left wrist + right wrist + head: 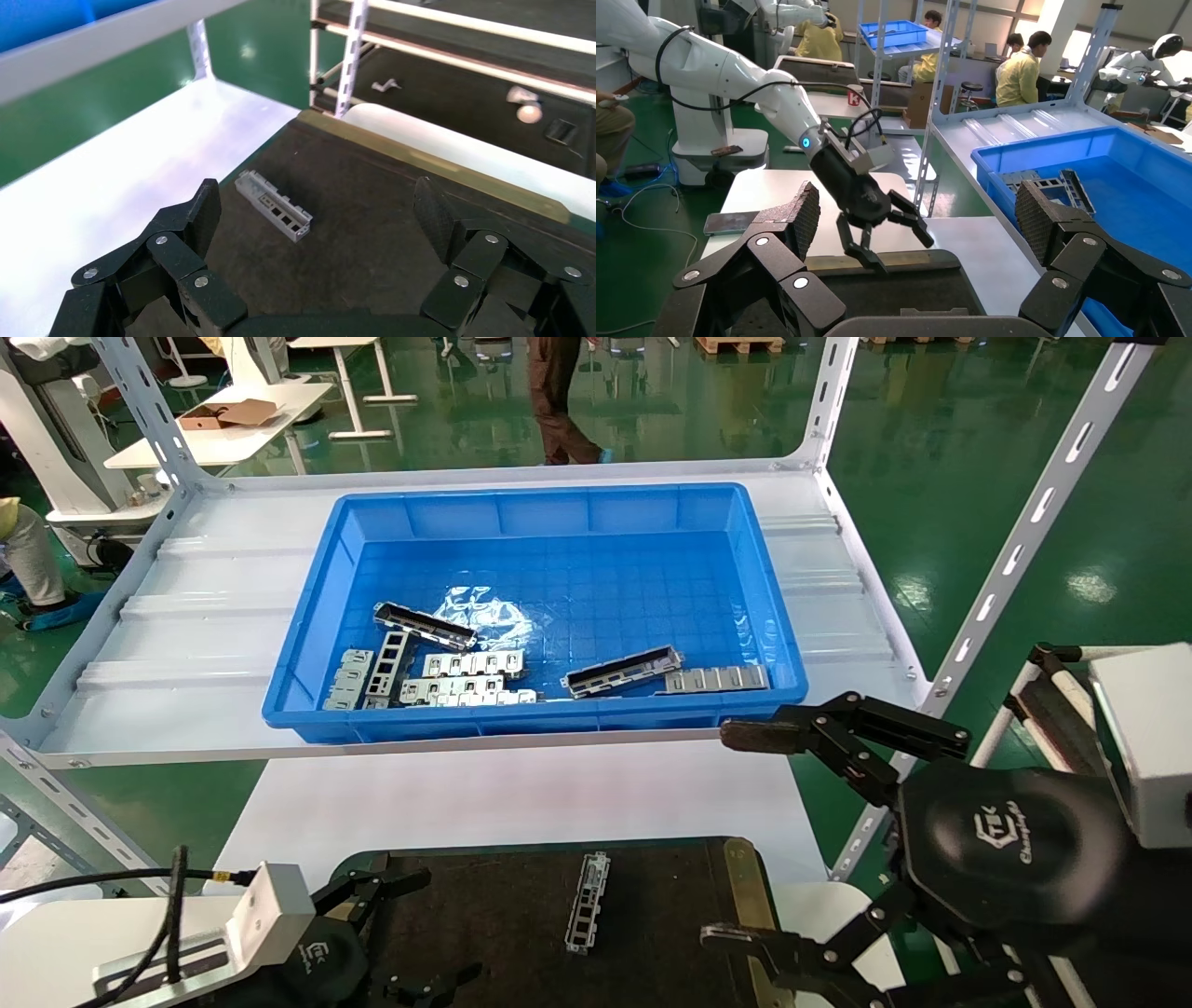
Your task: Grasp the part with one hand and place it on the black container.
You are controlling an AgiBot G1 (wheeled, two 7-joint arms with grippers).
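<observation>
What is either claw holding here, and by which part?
Nothing. Both the left claw and the right claw are open and empty; one part lies on the black container.

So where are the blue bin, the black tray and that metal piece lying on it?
blue bin point(521, 721), head view, near wall.
black tray point(484, 915), head view, its surface.
metal piece point(274, 206), left wrist view, its middle.

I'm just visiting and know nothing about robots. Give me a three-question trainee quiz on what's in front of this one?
1. True or false: a part already lies on the black container.
2. Where do the other metal pieces lie? A) white shelf B) blue bin C) floor
3. Fill in: the right gripper hangs beside the bin with its fingers ____.

Key:
1. True; nothing grips it, and the left gripper waits open at the container's near corner.
2. B
3. open
</observation>
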